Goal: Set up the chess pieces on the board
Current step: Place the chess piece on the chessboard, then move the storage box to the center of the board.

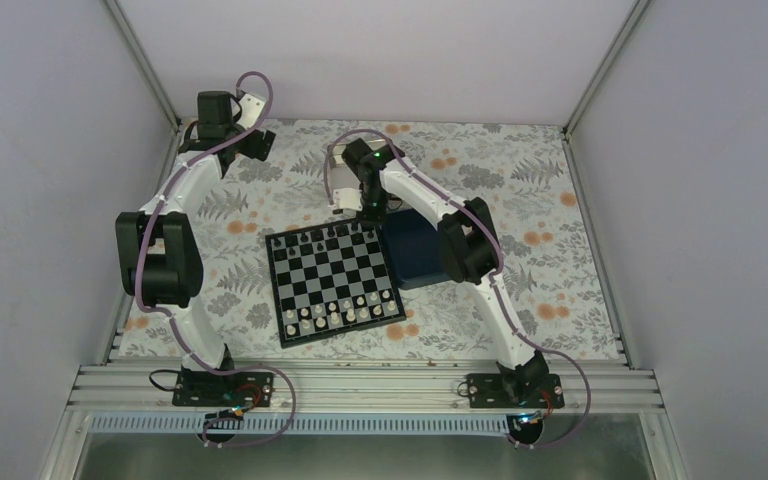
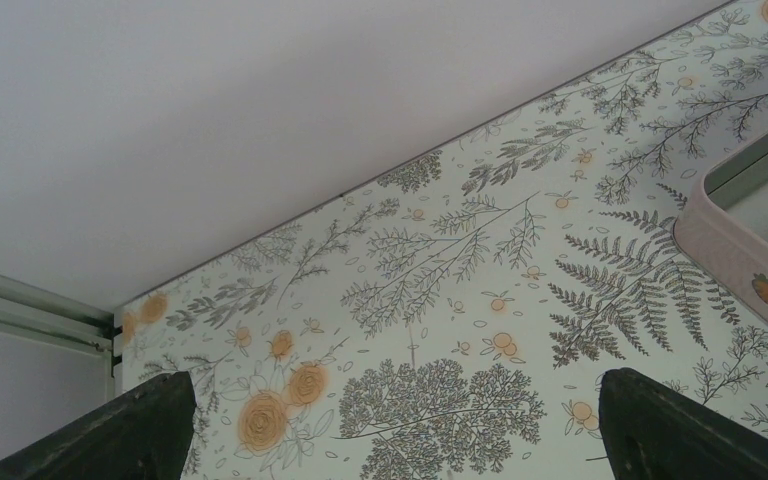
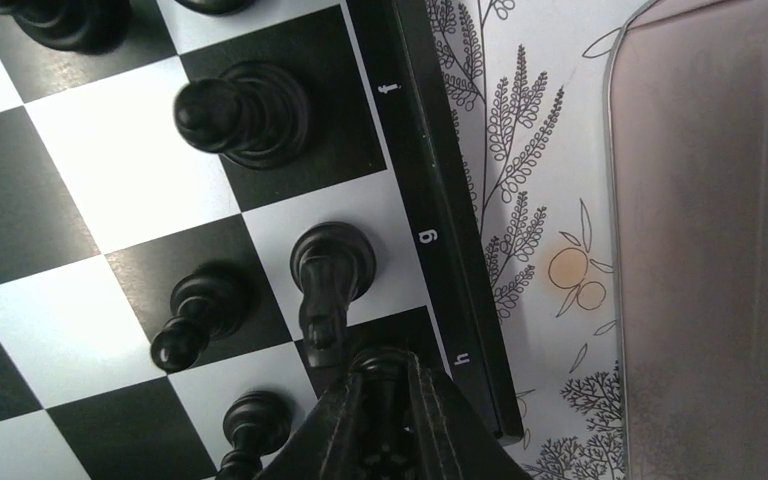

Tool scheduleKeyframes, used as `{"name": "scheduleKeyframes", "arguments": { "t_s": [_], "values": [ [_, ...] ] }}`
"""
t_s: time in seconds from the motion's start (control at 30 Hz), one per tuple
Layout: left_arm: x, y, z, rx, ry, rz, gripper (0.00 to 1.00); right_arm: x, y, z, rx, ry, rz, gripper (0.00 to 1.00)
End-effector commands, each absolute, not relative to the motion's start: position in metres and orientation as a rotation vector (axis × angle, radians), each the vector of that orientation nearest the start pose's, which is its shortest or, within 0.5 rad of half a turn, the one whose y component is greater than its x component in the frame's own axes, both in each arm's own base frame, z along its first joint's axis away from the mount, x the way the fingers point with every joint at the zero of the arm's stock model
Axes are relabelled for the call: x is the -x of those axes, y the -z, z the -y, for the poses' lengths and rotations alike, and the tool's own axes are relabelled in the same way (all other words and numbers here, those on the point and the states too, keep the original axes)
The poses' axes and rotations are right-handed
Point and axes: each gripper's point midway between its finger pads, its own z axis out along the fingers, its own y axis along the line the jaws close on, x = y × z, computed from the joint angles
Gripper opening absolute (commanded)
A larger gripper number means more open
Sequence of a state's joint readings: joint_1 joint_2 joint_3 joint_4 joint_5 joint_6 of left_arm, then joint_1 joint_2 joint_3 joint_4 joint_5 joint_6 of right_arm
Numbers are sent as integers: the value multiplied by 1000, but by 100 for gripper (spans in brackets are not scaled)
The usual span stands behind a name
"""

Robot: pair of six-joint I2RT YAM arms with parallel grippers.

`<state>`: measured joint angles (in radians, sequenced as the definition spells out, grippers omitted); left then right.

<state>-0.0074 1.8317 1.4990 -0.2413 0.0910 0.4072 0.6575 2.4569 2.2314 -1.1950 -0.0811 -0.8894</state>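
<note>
The board [image 1: 331, 276] lies in the middle of the flowered cloth [image 1: 545, 205]. In the top view it is turned a little counter-clockwise, so its files run from 6 o'clock toward about 11 o'clock. The black chess pieces [image 1: 325, 233] stand along its 12 o'clock edge and the cream-white pieces [image 1: 345, 315] fill two rows at its 6 o'clock edge.

The right gripper [image 3: 385, 378] hangs over the board's corner at 1 o'clock, above the square marked h. Its fingers are pressed almost together. A small dark round shape shows at their tips, but I cannot tell if it is a piece that they clamp.

In the wrist view, the knight [image 3: 330, 268] stands upright on the g square, just beside the fingertips at 11 o'clock. Its long axis rises from the board, and its head leans toward 6 o'clock in that picture. The piece on the f square [image 3: 242, 110] and a pawn [image 3: 200, 312] are also upright, and their tops lean toward 8 o'clock.

A navy blue box [image 1: 415, 262] sits just beside the board at 3 o'clock. A pink box [image 3: 710, 250] lies near the same corner.

The left gripper [image 2: 396, 415] is well apart, at 10 o'clock from the board. Its fingers stand wide apart over bare cloth and hold nothing.
</note>
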Motion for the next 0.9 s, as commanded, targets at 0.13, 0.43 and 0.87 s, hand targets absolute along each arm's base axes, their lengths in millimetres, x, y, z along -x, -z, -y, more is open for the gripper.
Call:
{"name": "scheduleKeyframes", "arguments": {
  "t_s": [0.13,0.43,0.87],
  "values": [
    [-546,-230,19,-480,-119,-2047,100,-403,-45,-316,2069,-65,-2129,30],
    [-545,-234,20,-475,-114,-2040,100,-408,-58,-307,2017,-52,-2141,32],
    [-542,-239,21,-485,-114,-2038,100,-420,-78,-277,1930,-14,-2198,29]
  ]
}}
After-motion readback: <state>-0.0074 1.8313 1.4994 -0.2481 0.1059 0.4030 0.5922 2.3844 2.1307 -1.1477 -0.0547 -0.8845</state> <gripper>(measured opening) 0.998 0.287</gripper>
